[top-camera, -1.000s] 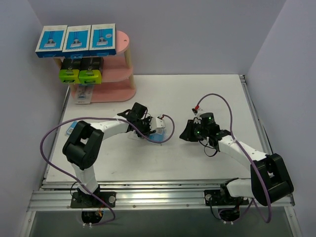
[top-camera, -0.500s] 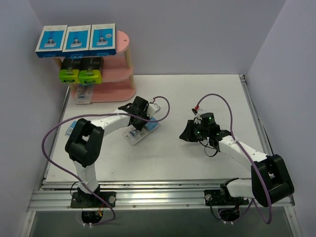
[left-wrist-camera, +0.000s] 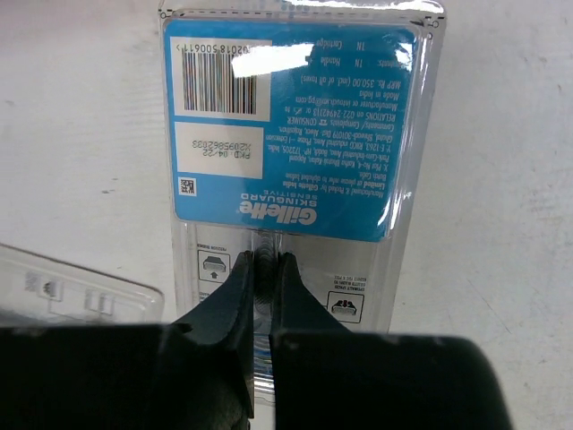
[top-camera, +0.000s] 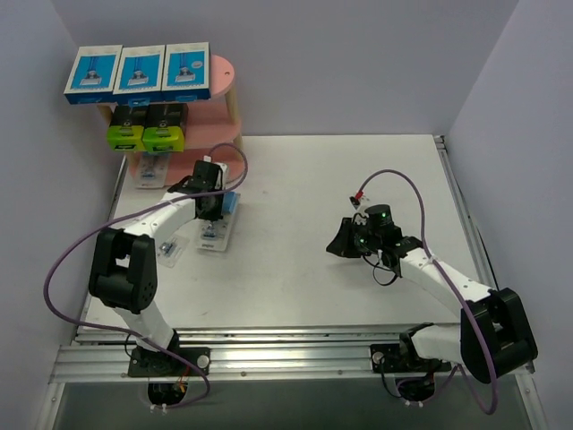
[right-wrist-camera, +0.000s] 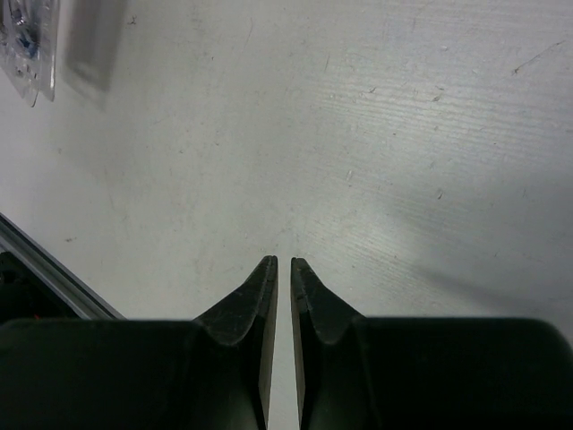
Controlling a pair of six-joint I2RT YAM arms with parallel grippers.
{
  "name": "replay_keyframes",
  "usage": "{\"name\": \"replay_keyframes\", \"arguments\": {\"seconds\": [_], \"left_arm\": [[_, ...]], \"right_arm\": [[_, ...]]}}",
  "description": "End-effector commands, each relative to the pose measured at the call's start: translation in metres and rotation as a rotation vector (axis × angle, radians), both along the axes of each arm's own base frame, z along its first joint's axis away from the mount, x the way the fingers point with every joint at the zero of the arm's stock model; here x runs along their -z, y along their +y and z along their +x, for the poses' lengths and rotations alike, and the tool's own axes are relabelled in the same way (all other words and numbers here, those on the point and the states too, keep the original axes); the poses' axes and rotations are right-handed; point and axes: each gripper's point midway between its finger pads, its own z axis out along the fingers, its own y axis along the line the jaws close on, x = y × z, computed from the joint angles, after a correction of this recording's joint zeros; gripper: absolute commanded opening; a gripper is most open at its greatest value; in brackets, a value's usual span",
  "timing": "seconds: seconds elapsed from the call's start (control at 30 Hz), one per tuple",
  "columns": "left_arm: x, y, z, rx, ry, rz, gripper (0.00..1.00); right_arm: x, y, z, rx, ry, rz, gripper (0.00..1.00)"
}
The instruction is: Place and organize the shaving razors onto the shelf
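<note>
Pinching the blister pack (left-wrist-camera: 291,134) by one thin edge, my left gripper (left-wrist-camera: 266,264) risks it twisting loose near the shelf (top-camera: 219,168), upper left; right gripper (right-wrist-camera: 284,269) slightly open, empty.

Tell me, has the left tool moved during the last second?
Yes. The left tool, shut on a blister pack, went leftward and closer to the pink shelf.

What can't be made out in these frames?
Left wrist: held blister pack, near end hidden behind the left gripper; second clear pack, cut by the frame edge.
Right wrist: another clear pack, cut off at the top-left corner.
Top: shelf, lower tiers partly covered by upper boards and boxes.
</note>
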Motion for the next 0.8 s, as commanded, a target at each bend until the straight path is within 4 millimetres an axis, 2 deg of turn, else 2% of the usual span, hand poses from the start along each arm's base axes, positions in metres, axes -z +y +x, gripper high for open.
{"name": "replay_keyframes", "arguments": {"seconds": [0.0, 0.03, 0.2, 0.3, 0.5, 0.77], "left_arm": [[-0.029, 0.028, 0.014, -0.124, -0.104, 0.008, 0.05], [-0.033, 0.037, 0.017, -0.141, -0.121, 0.014, 0.05], [-0.06, 0.061, 0.034, -0.193, -0.271, 0.039, 0.06], [-0.067, 0.081, 0.042, -0.249, -0.316, 0.087, 0.09], [-0.077, 0.112, 0.058, -0.32, -0.373, 0.142, 0.1], [-0.098, 0.119, 0.078, -0.323, -0.501, 0.156, 0.14]], "right_arm": [[-0.011, -0.001, 0.002, 0.006, -0.022, 0.01, 0.08], [-0.012, -0.001, 0.002, 0.006, -0.025, 0.011, 0.08], [-0.014, -0.002, 0.001, 0.007, -0.032, 0.013, 0.08], [-0.013, -0.002, 0.002, 0.01, -0.03, 0.012, 0.08], [-0.016, -0.002, 0.003, 0.009, -0.034, 0.007, 0.08], [-0.016, -0.004, 0.008, 0.007, -0.041, -0.021, 0.08]]}}
